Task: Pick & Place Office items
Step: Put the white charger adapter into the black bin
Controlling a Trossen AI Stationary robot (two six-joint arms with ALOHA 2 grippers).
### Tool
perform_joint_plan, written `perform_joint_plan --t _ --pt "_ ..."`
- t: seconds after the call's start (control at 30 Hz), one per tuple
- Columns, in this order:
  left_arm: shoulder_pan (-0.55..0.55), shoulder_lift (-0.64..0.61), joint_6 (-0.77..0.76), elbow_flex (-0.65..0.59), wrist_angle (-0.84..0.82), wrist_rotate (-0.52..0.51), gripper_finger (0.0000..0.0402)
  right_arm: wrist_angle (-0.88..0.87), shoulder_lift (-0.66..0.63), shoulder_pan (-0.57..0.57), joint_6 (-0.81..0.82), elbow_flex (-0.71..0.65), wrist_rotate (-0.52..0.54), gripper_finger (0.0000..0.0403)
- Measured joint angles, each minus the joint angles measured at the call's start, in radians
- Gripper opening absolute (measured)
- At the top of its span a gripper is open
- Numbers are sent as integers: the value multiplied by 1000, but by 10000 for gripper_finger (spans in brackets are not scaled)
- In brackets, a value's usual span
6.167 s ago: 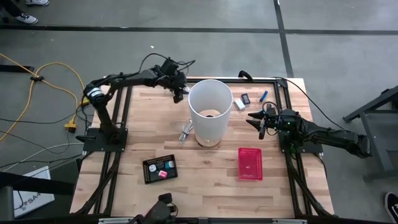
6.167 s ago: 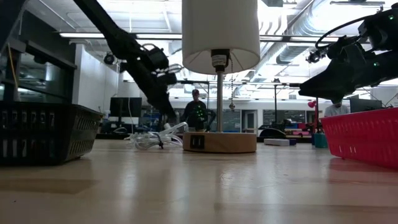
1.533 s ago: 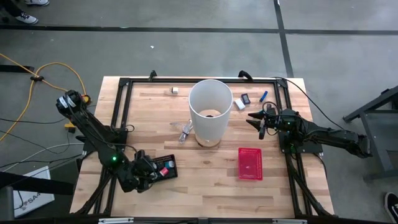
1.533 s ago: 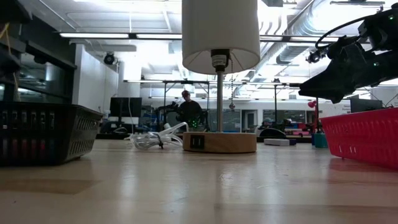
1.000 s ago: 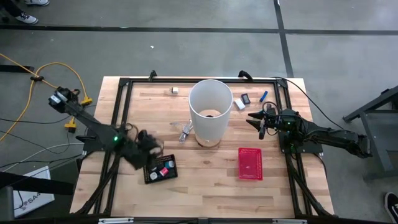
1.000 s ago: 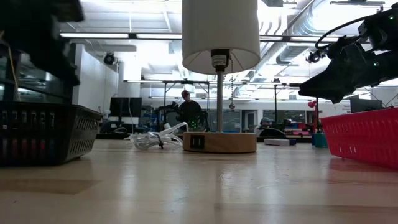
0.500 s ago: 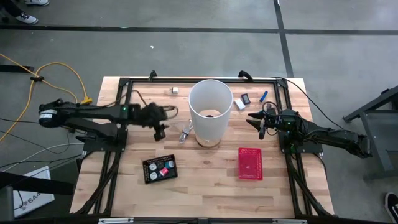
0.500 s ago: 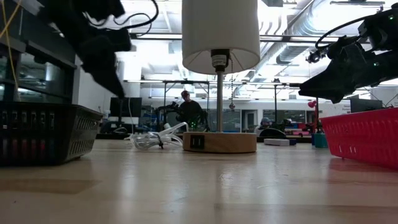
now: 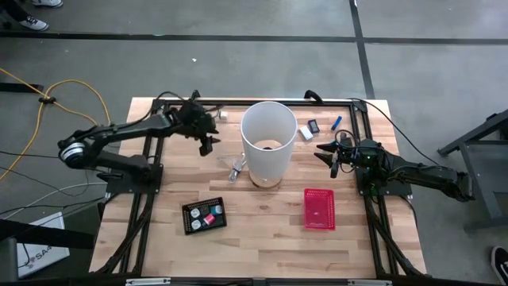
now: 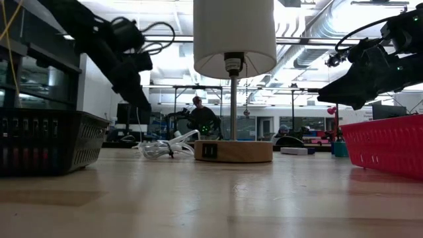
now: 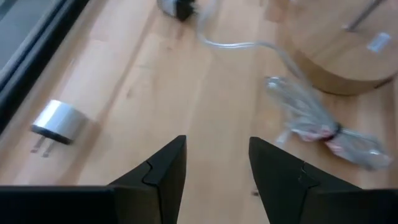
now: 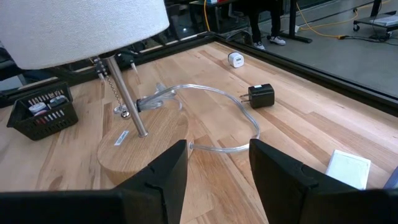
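Note:
Small items lie loose on the far side of the table: a white plug adapter (image 9: 224,116), a white block (image 9: 305,133), a black piece (image 9: 313,125) and a blue stick (image 9: 336,122). Pink, teal and white bits sit in a black tray (image 9: 204,215) at the near left. My left gripper (image 9: 206,145) hangs open above the bare wood just near of the adapter (image 11: 59,121), touching nothing. My right gripper (image 9: 324,151) hovers open right of the lamp, near of the white block (image 12: 348,167).
A lamp with a tall white shade (image 9: 268,137) stands mid-table on a round wooden base (image 12: 146,146). Its clear cord lies bundled (image 11: 323,124) left of the base and loops back to it past a black plug (image 12: 260,95). A red mesh basket (image 9: 319,208) sits at the near right.
My left arm has swung from beside the black tray toward the table's far edge and now hovers near the white adapter. Its gripper touched nothing on the way. One more white piece is now in the black tray.

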Motion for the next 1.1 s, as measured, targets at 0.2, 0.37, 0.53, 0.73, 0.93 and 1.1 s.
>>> perform_joint_plan --t 0.2,0.37,0.53,0.73,0.93,1.1 --pt "81 124 132 133 -28 11 169 0 0 0 0 0 0 160" --pt "123 249 221 277 -133 11 169 0 0 0 0 0 0 160" --pt "176 345 333 365 -200 21 169 0 0 0 0 0 0 160" --pt "235 388 392 401 -203 21 169 0 0 0 0 0 0 160" --pt "271 422 427 408 -206 17 169 0 0 0 0 0 0 160" --pt "286 453 444 416 -191 12 169 0 0 0 0 0 0 160"
